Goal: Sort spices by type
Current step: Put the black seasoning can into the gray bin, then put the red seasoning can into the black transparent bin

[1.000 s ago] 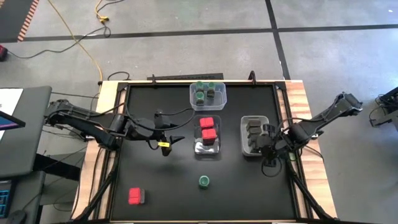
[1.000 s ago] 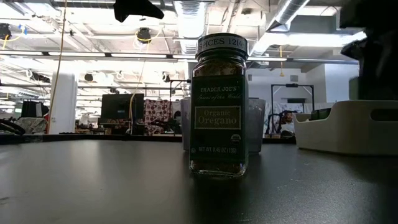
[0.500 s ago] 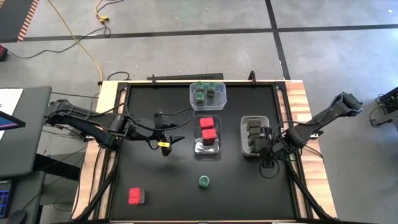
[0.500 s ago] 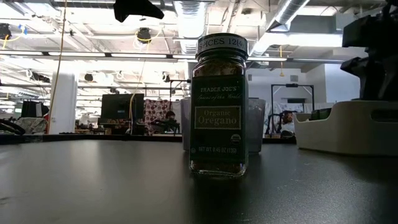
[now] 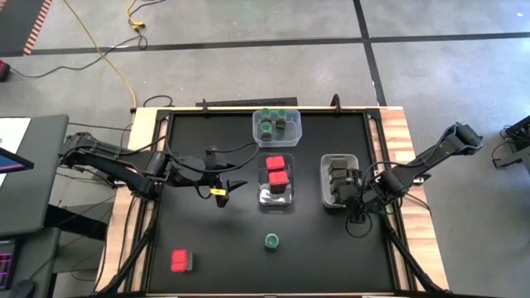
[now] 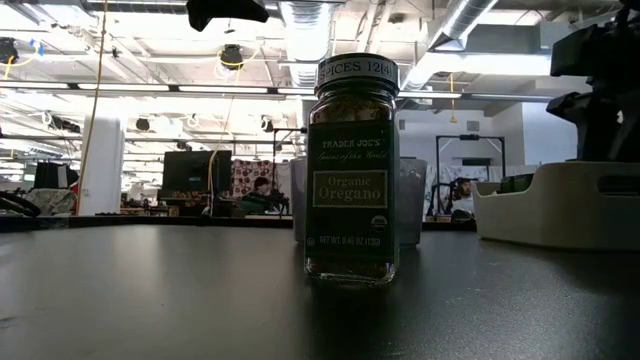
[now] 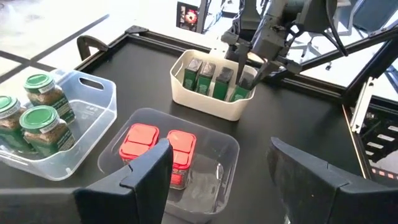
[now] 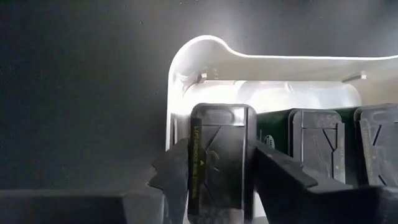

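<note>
My right gripper [image 5: 354,197] points down into the near end of a white tub [image 5: 325,178] that holds a row of dark blocky spices [image 7: 208,74]; it is shut on the nearest block [image 8: 221,155]. My left gripper [image 5: 234,187] hangs open above the table, left of the middle clear tub [image 5: 263,197] with two red-topped spices [image 7: 158,146]. A green-lidded oregano jar [image 6: 352,170] stands on its base on the mat near the front. A red spice [image 5: 179,261] lies at the near left. Green-lidded jars [image 7: 40,118] stand in the far clear tub [image 5: 296,131]. My right gripper pinches the dark block's two broad sides [image 8: 198,168] between its two fingers, one finger [image 8: 176,174] next to the tub's end wall. The fingers come steeply from above. The block stands upright at the near end of the row; its bottom is hidden inside the tub.
The black mat is framed by a wooden table edge [image 5: 410,157]. Open mat lies between the tubs and the near edge, around the lone jar [image 5: 272,241]. The white tub [image 6: 555,205] fills the low view's right.
My right gripper has sunk with the dark block into the near end of the white tub and then stayed there. My left gripper has kept still.
</note>
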You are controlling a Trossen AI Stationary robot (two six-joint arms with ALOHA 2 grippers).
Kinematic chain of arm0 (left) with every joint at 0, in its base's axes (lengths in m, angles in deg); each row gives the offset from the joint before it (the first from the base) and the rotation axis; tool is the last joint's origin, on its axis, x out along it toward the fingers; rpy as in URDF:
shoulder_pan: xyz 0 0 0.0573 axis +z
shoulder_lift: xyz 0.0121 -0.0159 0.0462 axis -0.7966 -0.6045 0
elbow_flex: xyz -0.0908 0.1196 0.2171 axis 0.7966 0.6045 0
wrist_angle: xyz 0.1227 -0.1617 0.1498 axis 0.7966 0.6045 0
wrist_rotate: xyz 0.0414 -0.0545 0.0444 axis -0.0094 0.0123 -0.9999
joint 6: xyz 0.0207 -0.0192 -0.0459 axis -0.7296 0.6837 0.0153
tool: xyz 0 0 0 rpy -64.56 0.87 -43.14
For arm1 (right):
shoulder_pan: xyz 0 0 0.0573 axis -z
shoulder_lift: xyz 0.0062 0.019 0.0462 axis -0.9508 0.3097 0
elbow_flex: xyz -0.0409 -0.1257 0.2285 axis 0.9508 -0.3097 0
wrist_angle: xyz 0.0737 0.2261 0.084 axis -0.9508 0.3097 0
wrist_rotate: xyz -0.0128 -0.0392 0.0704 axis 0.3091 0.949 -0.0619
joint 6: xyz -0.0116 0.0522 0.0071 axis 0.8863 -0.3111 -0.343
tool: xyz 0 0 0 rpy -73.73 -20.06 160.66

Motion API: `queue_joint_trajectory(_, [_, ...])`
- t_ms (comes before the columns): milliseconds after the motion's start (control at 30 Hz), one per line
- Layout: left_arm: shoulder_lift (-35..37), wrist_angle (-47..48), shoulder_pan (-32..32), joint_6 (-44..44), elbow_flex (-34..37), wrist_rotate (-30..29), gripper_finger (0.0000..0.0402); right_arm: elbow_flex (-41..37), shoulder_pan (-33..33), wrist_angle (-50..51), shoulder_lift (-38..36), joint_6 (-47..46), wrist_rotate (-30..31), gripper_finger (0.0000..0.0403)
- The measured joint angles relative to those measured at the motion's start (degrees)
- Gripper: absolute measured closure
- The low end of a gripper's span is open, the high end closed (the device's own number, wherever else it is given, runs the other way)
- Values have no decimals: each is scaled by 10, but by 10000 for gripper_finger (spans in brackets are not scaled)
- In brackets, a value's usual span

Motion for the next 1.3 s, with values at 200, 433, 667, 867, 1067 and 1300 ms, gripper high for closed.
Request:
queue_joint_trajectory(200, [0, 0, 0, 4, 0, 0, 153, 0, 0, 4, 0, 0, 0, 202])
queue_joint_trajectory(433, [0, 0, 0, 10, 0, 0, 155, 0, 0, 5, 0, 0, 0, 200])
queue_joint_trajectory(667, [0, 0, 0, 10, 0, 0, 156, 0, 0, 6, 0, 0, 0, 175])
queue_joint_trajectory(867, [0, 0, 0, 10, 0, 0, 156, 0, 0, 6, 0, -1, 0, 142])
queue_joint_trajectory(1067, [0, 0, 0, 4, 0, 0, 156, 4, 2, 14, -17, 1, -2, 137])
queue_joint_trajectory(1300, [0, 0, 0, 4, 0, 0, 156, 59, 1, 57, -62, 1, 5, 137])
